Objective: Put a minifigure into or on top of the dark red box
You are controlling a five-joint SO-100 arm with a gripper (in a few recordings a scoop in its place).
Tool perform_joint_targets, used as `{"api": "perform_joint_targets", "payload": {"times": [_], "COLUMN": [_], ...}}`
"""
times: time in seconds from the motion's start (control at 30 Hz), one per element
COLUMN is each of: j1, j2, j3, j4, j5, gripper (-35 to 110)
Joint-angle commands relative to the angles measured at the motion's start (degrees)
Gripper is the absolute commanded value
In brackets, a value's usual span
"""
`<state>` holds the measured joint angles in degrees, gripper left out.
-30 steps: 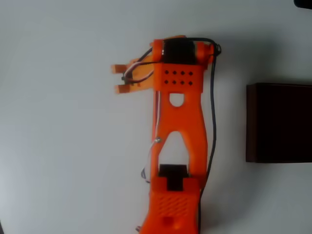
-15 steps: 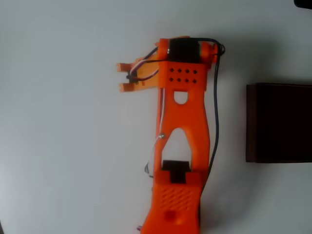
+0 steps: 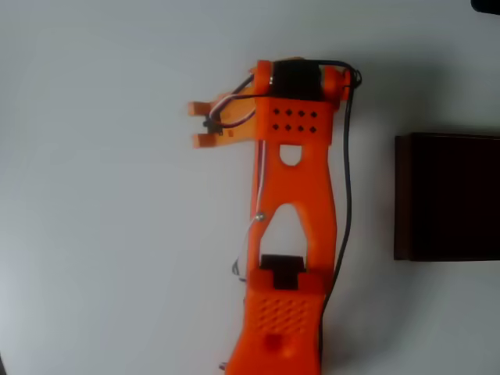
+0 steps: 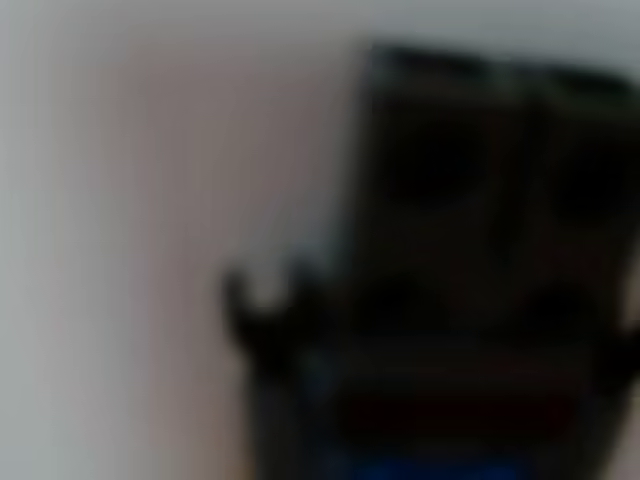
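In the overhead view, an orange plastic robot arm (image 3: 293, 226) rises from the six o'clock edge of a plain white table (image 3: 101, 234) and runs toward twelve o'clock. Near its upper end sits a black motor block (image 3: 294, 80), and a black cable (image 3: 344, 180) trails down the arm's three o'clock side. From that upper end, an orange bracket sticks out toward nine o'clock. Its two short orange prongs (image 3: 198, 107) lie roughly parallel with a clear gap of bare table between their tips; the gripper itself points straight down, hidden under the arm's upper end, its jaws nearly shut. A bundle of white, red and black wires (image 3: 226, 109) loops across the bracket.

The large rectangular dark red box (image 3: 447, 197), with maroon walls and a near-black top face, rests on the table at the three o'clock edge of the overhead view, cut off by the frame. It lies well apart from the gripper, on the three o'clock side of the arm.

The wrist view is badly blurred: a dark blocky mass fills its three o'clock half against a pale surface, and a small patch of bright blue sits at its six o'clock edge. Whether that blue patch is the tiny toy minifigure cannot be told.
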<state>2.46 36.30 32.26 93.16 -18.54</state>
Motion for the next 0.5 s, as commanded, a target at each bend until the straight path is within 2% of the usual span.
{"api": "perform_joint_targets", "payload": {"times": [0.0, 0.07, 0.2, 0.3, 0.47], "j1": [-0.7, -1.1, -2.9, -3.3, 1.3], "j2": [-5.1, -14.7, -17.4, -14.6, 6.2], "j3": [-10.9, -29.1, -32.6, -29.8, -8.3], "j4": [5.4, 12.0, 12.0, 12.1, 12.0], "j5": [-1.1, -1.3, -0.4, 0.1, -1.2], "gripper": [3, 1, 1, 0, 0]}}
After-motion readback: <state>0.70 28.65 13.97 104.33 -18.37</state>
